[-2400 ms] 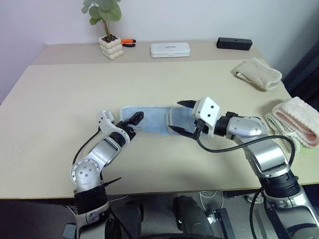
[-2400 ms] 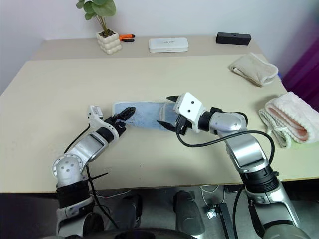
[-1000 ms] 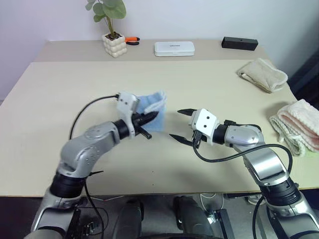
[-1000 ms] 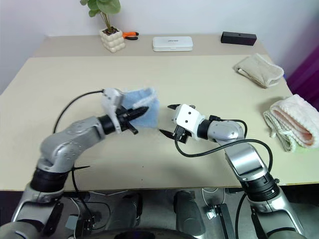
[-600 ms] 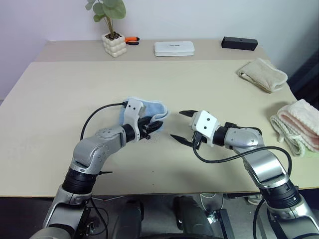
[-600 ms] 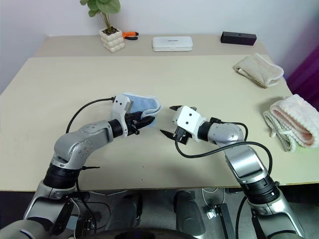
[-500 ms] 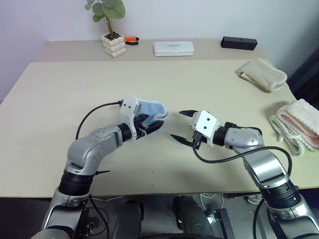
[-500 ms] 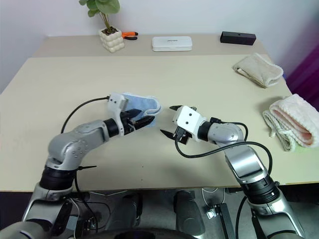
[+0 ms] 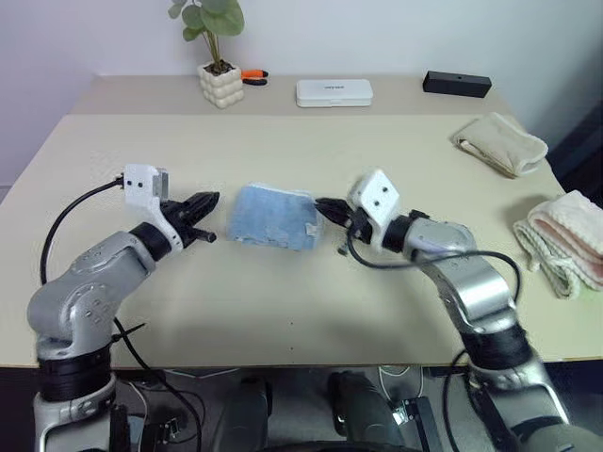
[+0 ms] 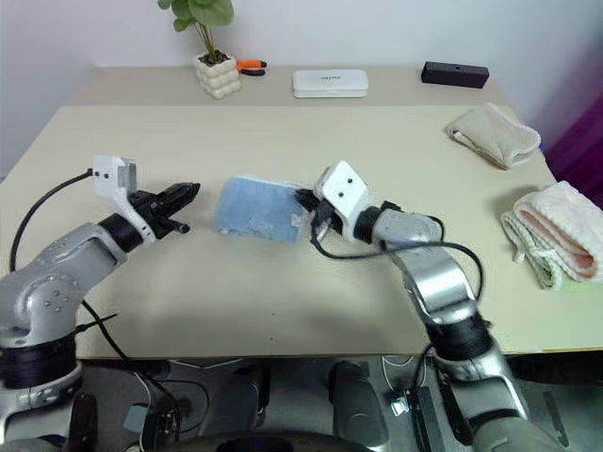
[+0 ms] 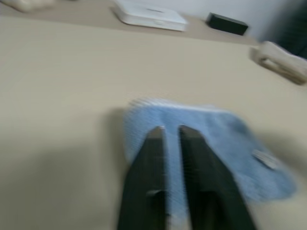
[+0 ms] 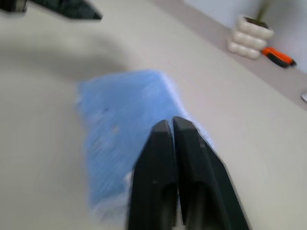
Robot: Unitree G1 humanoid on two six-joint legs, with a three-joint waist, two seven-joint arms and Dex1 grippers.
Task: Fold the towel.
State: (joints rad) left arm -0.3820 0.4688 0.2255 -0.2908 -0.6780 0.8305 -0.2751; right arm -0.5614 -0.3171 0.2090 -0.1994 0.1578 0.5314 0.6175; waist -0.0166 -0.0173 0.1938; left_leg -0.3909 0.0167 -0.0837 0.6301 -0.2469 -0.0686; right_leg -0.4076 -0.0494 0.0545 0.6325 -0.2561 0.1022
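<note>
The light blue towel [image 9: 271,216] lies folded into a small rectangle on the middle of the table [image 9: 311,311], with a small white tag at its right edge. My left gripper [image 9: 209,211] hovers just left of the towel, apart from it. In the left wrist view its fingers [image 11: 156,139] stand almost together with a thin slit and nothing between them. My right gripper [image 9: 323,206] is shut, and its tips hover well above the towel's right edge. In the right wrist view its fingers [image 12: 160,139] lie closed over the blue cloth. No cloth is pinched there.
A beige folded towel [image 9: 499,143] and a pink-and-cream folded towel [image 9: 563,240] lie at the table's right side. Along the far edge stand a potted plant [image 9: 223,83], an orange-handled tool [image 9: 252,75], a white box [image 9: 334,91] and a black box [image 9: 456,83].
My left gripper let go of the towel, drew back to the left and closed its fingers. The towel now lies flat and folded. My right gripper shut and moved left to the towel's edge.
</note>
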